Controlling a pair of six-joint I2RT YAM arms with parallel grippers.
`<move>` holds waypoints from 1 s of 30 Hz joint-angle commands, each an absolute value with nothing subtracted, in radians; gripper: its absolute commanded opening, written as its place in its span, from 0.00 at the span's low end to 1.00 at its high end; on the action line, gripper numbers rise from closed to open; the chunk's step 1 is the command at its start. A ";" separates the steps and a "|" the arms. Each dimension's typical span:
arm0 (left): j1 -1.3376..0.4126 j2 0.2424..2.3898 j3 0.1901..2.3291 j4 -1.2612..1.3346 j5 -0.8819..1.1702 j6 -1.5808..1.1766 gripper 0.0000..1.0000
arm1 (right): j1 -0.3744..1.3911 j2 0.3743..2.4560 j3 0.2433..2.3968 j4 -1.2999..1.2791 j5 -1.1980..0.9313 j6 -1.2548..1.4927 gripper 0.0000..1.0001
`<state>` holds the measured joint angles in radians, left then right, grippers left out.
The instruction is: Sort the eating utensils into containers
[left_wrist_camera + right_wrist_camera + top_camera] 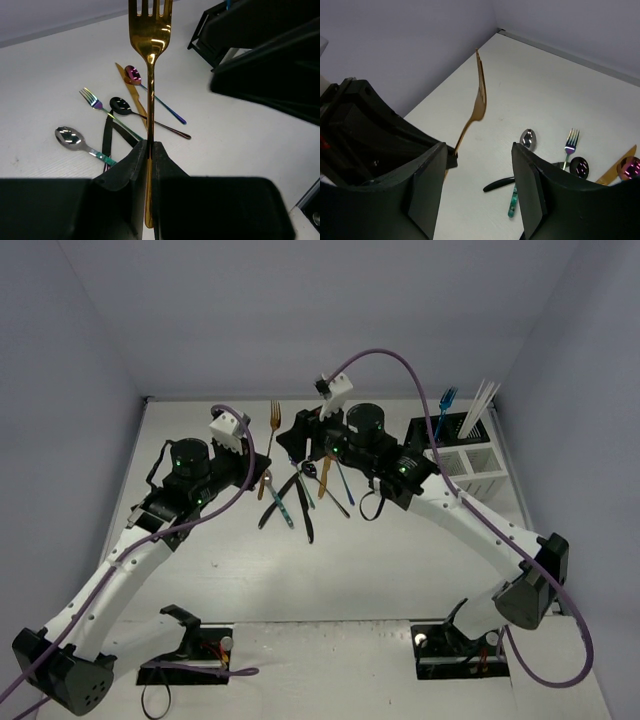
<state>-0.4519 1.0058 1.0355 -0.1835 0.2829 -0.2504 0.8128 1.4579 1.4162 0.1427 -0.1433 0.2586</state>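
gold fork (150,40): polished and mirror-bright, four tines, a narrow neck and a thin flat stem; it stands upright with tines up, lifted clear of the bench (200,570), left of the middle.
left pincer (151,147): closed on the gold fork, clamped low on the stem, with a short end of the handle showing below the fingers.
right pincer (479,150): jaws part open with nothing between them; it hangs over the bench just beside the left one, the gold fork to its left.
loose pile: lies on the bench under and just in front of both pincers, handles crossing.
pile, by look: magenta spoon (132,74) with a bluish stem; gold knife (131,95) lying under it; black spoon (120,105), glossy; rainbow fork (91,96); silver spoon (67,136) with a teal handle; black handle (106,137), its working end hidden.
white caddy (470,465): far right of the bench, slotted, with tall white pieces (480,405) leaning out of the black caddy behind it.
black caddy (428,435): touching the white one's back side; a blue fork (447,398) stands tines up at it, compartment not clear.
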 commanded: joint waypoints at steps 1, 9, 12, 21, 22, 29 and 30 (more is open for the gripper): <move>-0.469 0.987 1.044 -0.087 0.356 -0.210 0.00 | 0.830 1.511 1.500 0.239 -0.124 0.224 0.52; -0.486 1.002 1.029 -0.068 0.384 -0.206 0.00 | 0.830 1.565 1.542 0.251 -0.079 0.189 0.49; -0.486 1.008 1.024 -0.069 0.380 -0.204 0.00 | 0.831 1.563 1.540 0.252 -0.070 0.183 0.43; -0.486 1.030 1.024 -0.058 0.388 -0.206 0.00 | 0.826 1.545 1.513 0.251 -0.060 0.170 0.11; -0.486 1.032 1.026 -0.056 0.388 -0.207 0.00 | 0.824 1.545 1.512 0.250 -0.061 0.169 0.06; -0.486 1.035 1.018 -0.073 0.334 -0.219 0.43 | 0.805 1.527 1.479 0.250 -0.031 0.142 0.00; -0.486 1.040 1.014 -0.077 0.311 -0.230 0.55 | 0.794 1.519 1.471 0.249 -0.024 0.136 0.00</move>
